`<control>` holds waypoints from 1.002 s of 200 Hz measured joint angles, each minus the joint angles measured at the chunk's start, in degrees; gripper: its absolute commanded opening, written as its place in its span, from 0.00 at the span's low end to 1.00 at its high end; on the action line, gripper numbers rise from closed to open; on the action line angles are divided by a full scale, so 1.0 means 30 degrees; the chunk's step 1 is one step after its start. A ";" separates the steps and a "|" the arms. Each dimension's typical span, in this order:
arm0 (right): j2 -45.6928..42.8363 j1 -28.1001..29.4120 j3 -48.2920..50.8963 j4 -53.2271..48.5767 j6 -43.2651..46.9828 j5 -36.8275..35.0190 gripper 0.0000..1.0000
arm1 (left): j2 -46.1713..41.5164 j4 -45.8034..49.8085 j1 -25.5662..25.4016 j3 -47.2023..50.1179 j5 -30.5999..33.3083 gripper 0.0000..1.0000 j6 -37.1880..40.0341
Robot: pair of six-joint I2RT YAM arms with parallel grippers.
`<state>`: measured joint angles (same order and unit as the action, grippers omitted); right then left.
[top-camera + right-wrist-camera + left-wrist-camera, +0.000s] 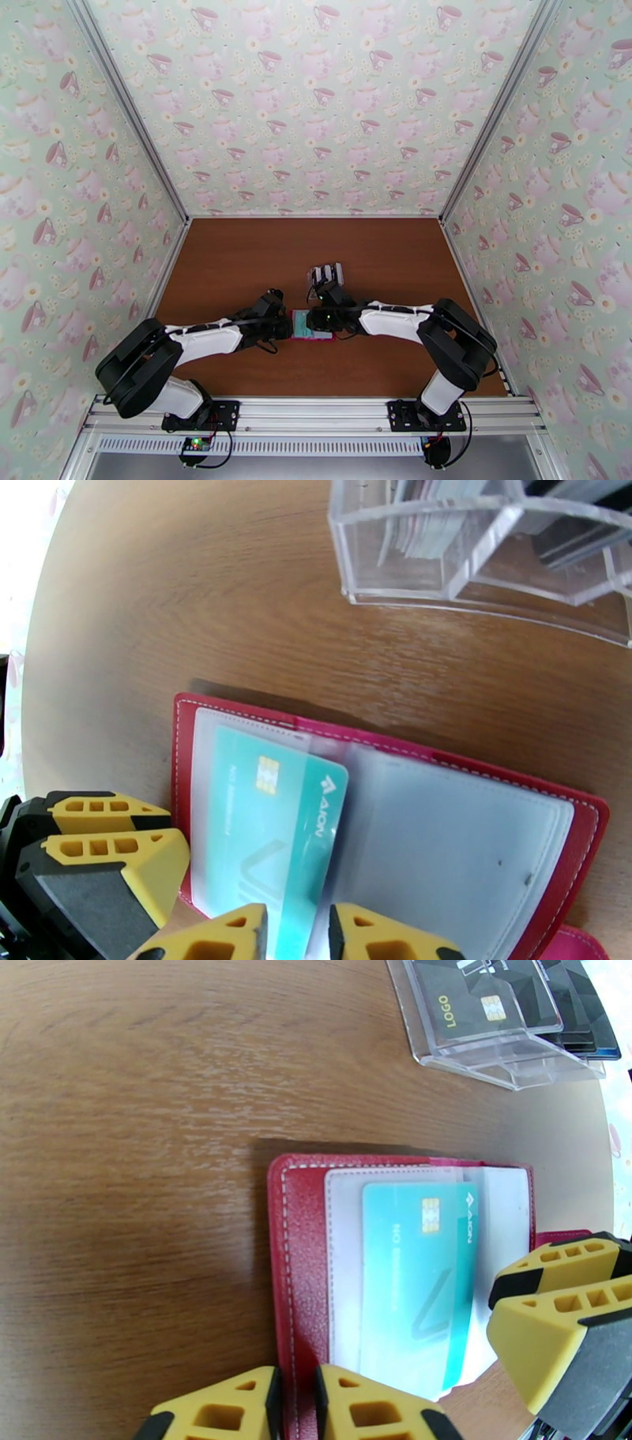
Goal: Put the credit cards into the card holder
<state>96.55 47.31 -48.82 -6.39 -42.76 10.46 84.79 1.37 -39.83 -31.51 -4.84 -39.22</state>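
I note the left fingers [371, 1406] clamped on the open red card holder [584, 827] on the bench [118, 1157], and the right fingers [387, 938] straddling the teal card [261, 827], though I cannot tell if they grip it.

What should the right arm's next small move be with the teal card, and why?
Probably nudge the teal card deeper into the clear sleeve of the card holder, straightening it as it goes. The card lies tilted, one corner past the fold, with its near end between the fingertips of the right gripper. The left gripper seems to pinch the red edge, steadying it.
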 measured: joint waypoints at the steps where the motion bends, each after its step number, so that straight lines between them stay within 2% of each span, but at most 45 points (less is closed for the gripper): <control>1: 0.0000 0.0000 0.0000 0.0000 0.0007 0.0000 0.28 | 0.0000 0.0000 0.0000 0.0000 0.0000 0.22 0.0000; 200: 0.0845 0.0000 -0.0721 -0.0408 0.0073 -0.0080 0.27 | 0.0131 -0.0204 0.0248 -0.0007 -0.0525 0.23 0.0066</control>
<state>99.09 47.31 -50.98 -7.62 -42.54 10.22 85.19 0.75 -39.09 -31.53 -6.42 -39.03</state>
